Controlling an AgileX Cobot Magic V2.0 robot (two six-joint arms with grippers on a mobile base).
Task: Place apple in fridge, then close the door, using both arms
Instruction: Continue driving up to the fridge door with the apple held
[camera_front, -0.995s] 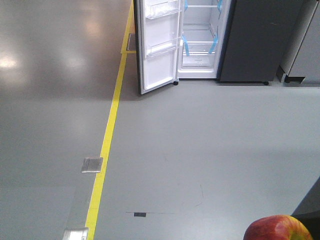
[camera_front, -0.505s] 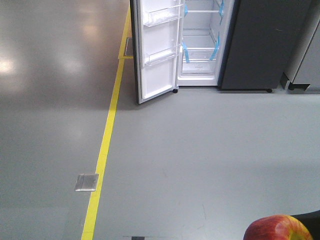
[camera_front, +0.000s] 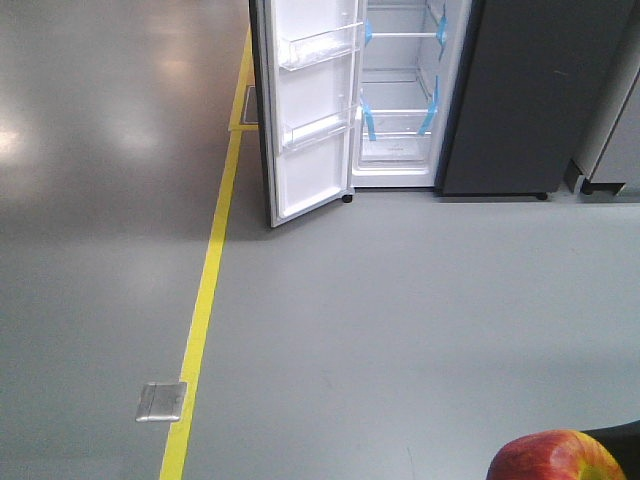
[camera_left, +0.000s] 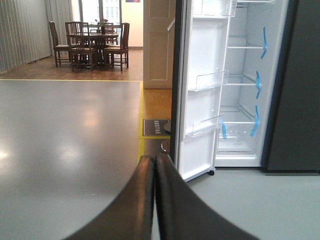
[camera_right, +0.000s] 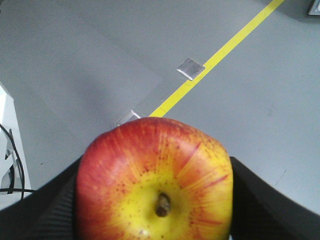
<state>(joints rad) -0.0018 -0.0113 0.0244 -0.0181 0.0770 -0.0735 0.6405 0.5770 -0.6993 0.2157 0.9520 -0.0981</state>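
Observation:
The fridge (camera_front: 530, 90) stands ahead at the top of the front view, dark grey, with its white interior (camera_front: 400, 110) showing glass shelves and blue tape. Its door (camera_front: 310, 120) is swung wide open to the left, clear bins facing me. The red and yellow apple (camera_right: 155, 180) fills the right wrist view, stem dimple towards the camera. My right gripper (camera_right: 155, 205) is shut on it, a black finger (camera_right: 45, 210) on each side. The apple (camera_front: 555, 457) also peeks in at the front view's bottom right. My left gripper (camera_left: 154, 161) is shut and holds nothing, pointing near the open door (camera_left: 202, 100).
A yellow floor line (camera_front: 205, 290) runs up to the door's left side, with a metal floor plate (camera_front: 161, 401) beside it. A light grey cabinet (camera_front: 615, 140) stands right of the fridge. A dining table with chairs (camera_left: 92, 45) sits far back left.
The fridge and the floor plate have slid lower in the front view, and the fridge looks a little larger as the base rolls towards it. The apple stays held in the same corner.

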